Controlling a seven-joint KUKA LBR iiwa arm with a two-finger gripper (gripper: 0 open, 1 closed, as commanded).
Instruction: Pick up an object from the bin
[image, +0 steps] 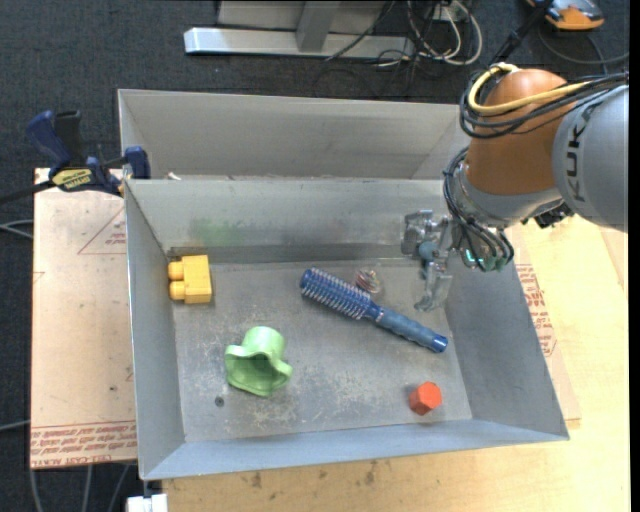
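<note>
Pincer (432, 285) was noted just by the handle of the blue hairbrush (372, 310) lying mid-right in the bin (300, 210), its grip state not discernible; a descent centred across the narrow handle was judged soundest.

Blue hairbrush (370, 309) flat, diagonal, mid-right of bin (330, 375) floor; bristle head upper left, handle lower right

Bin (300, 212): hairbrush (370, 309) lies mid-floor on a slant, head toward the back left, handle toward the front right. Toy brick (191, 279) sits by the left wall, well apart from the brush. Floppy cup (257, 362) lies front left of the brush head. Small knob (425, 398) lies front right, near the handle end. Gripper (432, 298) hangs at the right, just behind the handle.
</note>
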